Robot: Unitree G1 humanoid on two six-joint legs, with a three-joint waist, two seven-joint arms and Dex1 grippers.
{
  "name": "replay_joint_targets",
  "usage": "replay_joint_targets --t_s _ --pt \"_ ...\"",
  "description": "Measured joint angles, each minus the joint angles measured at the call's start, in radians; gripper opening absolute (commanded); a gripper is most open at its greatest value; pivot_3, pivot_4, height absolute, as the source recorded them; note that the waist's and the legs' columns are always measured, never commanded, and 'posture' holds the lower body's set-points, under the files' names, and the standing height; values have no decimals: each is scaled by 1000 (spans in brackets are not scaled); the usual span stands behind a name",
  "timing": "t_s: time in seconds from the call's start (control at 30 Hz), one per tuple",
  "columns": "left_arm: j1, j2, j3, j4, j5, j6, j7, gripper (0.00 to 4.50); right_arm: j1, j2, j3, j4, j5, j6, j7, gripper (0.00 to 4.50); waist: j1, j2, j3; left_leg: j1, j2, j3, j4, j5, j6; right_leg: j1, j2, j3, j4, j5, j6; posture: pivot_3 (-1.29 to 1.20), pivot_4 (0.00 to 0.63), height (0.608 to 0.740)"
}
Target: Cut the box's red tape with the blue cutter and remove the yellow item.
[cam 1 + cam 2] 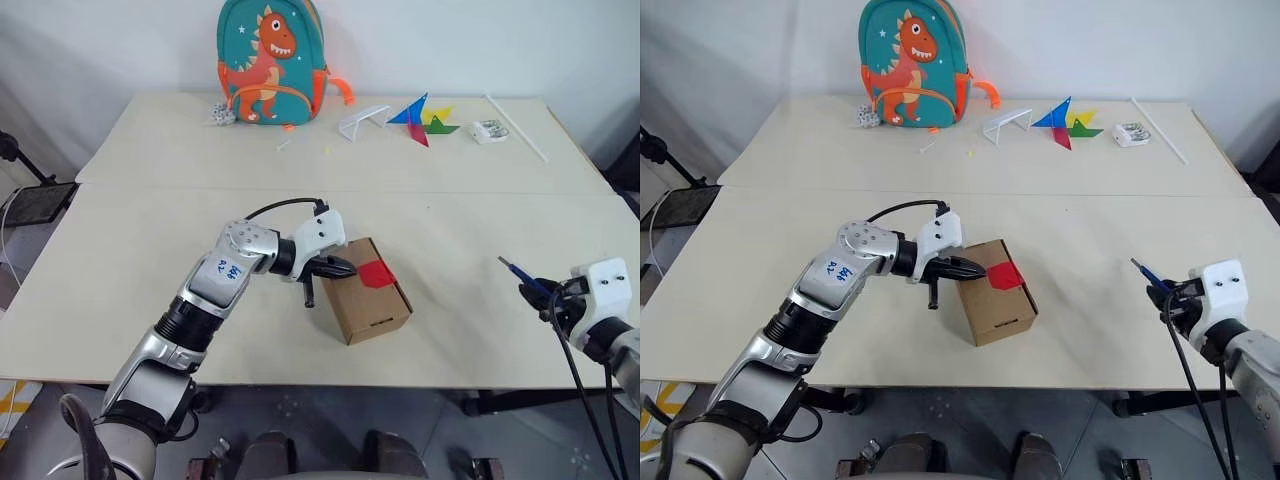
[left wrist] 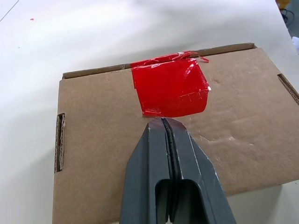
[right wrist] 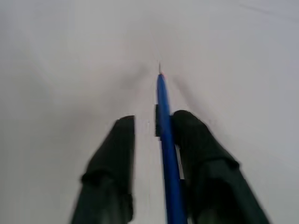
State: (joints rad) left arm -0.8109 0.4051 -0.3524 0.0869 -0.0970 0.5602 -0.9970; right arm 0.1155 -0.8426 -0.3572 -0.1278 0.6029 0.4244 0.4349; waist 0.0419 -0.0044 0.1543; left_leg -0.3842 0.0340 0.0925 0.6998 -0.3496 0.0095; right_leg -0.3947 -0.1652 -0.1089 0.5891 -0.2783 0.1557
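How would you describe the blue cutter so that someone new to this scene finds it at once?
Start at the pale table and go to its near right edge, well apart from the cardboard box. There the right end effector has the blue cutter between its fingers, tip pointing away from the robot. It is the one slim, pen-shaped blue thing; the blue at the far edge is a flat pinwheel.

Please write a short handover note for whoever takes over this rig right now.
Left pincer: shut, tips pressed on top of the box beside the red tape, steadying it.
Right pincer: fingers apart, off to the right over the table; the blue cutter lies against one finger, tip forward.
Done: the tape looks torn and lifted along the flap edge.
Left: set down the cutter, open the flaps, take out the yellow item, which is not visible yet.
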Motion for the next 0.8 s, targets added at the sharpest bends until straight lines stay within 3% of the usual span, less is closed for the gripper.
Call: replay_joint_targets --t_s 0.2,0.3,0.47,0.67,0.8 --pt "3 0 12 13 -6 -28 -1 0 35 37 -130 -2 40 -53 173 4479 1 2 1 0 0 0 0 0 0 0 0 1 0 0 0 0 150 740" --pt "4 3 29 40 -15 -51 -5 0 40 19 -204 -4 83 -33 253 4479 0 2 1 0 0 0 0 0 0 0 0 0 0 0 0 0 150 740" --pt "4 2 51 72 -25 -91 -12 0 41 -17 -214 -41 168 78 357 4479 -4 2 2 0 0 0 0 0 0 0 0 0 0 0 0 0 150 740" --pt "-7 5 156 109 -75 -136 -11 0 -116 -8 -119 -142 190 149 329 4479 -17 2 3 -1 0 0 0 0 0 -1 0 0 1 0 0 0 150 740" --pt "-9 121 204 111 -130 -89 -80 0 -190 16 18 -143 107 139 313 3608 -20 2 3 -1 0 1 -2 1 -1 -3 0 0 1 0 0 0 150 740"
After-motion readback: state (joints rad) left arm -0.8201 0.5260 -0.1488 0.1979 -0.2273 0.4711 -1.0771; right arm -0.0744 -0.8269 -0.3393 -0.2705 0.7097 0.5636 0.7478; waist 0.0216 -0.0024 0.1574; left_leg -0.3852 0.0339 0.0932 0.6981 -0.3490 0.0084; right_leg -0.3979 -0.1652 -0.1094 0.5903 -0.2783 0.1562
